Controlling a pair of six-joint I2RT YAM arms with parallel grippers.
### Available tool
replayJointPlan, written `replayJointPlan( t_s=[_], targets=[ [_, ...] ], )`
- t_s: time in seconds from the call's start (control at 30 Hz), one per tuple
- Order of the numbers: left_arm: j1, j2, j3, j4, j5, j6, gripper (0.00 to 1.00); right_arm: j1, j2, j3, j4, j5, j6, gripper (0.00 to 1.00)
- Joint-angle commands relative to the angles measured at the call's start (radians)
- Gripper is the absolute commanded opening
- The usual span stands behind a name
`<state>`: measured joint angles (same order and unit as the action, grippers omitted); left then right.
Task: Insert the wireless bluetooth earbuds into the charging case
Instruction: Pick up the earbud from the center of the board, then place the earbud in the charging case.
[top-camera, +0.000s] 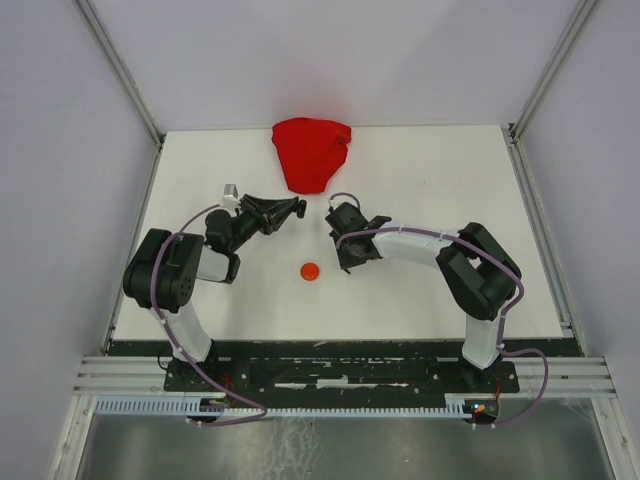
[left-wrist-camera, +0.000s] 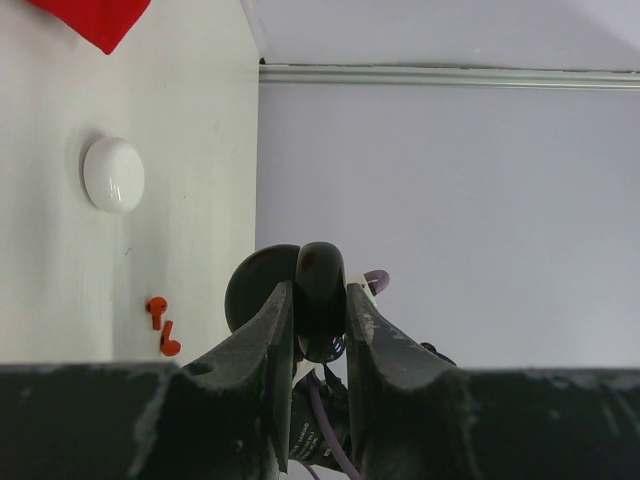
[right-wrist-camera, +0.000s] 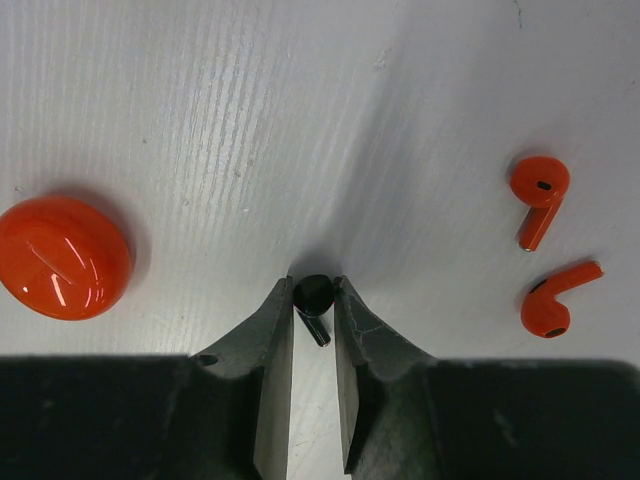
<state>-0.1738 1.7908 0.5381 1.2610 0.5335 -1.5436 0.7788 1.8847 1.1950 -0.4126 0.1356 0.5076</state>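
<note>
Surface: white table (top-camera: 430, 300), pale grey walls (top-camera: 400, 60) on three sides. The left arm (top-camera: 165, 275) and right arm (top-camera: 470, 270) both bend in toward the middle.

Far edge, centre: red cloth (top-camera: 311, 152), bunched, its near end close to the left hand.

Up off the table: left hand (left-wrist-camera: 319, 292), clenched on a black charging case (left-wrist-camera: 320, 268) held edge-on between the fingers. A dark round part of it shows behind one finger. Cannot tell whether anything sits inside.

Middle of table, toward the near side: red charging case (top-camera: 310, 271), lid down, lying flat between the two hands.

Left wrist view only: white charging case (left-wrist-camera: 113, 174), lid down, on the table between the cloth and the red buds.

Down at the table, just right of the red case: right hand (right-wrist-camera: 312, 290), fingertips pinched on the head of a black earbud (right-wrist-camera: 314, 296), stem pointing back between the fingers. Cannot tell whether the bud touches the table.

On the far side of that hand from the red case: a red earbud (right-wrist-camera: 538, 195) and a second red earbud (right-wrist-camera: 555, 300), loose on the table, near each other, not touching.
</note>
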Motion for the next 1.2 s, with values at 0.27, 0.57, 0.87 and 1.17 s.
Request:
replayJointPlan(
  t_s=[0.27,0.57,0.87,1.17],
  targets=[
    [0.008,0.007,-0.012,0.07,0.019,-0.026,0.03,0.004,-0.017,0.011,-0.026,0.011,-0.037,0.2],
    [0.007,0.035,-0.007,0.094,0.032,-0.041,0.03,-0.051,-0.17,0.018,0.124,-0.034,-0.097,0.16],
    [0.003,0.051,0.023,0.109,0.06,-0.066,0.03,-0.143,-0.344,-0.106,0.491,-0.181,-0.13,0.14],
    [-0.049,0.079,0.067,0.166,0.075,-0.141,0.03,-0.154,-0.422,-0.235,0.858,-0.235,-0.146,0.1]
  ],
)
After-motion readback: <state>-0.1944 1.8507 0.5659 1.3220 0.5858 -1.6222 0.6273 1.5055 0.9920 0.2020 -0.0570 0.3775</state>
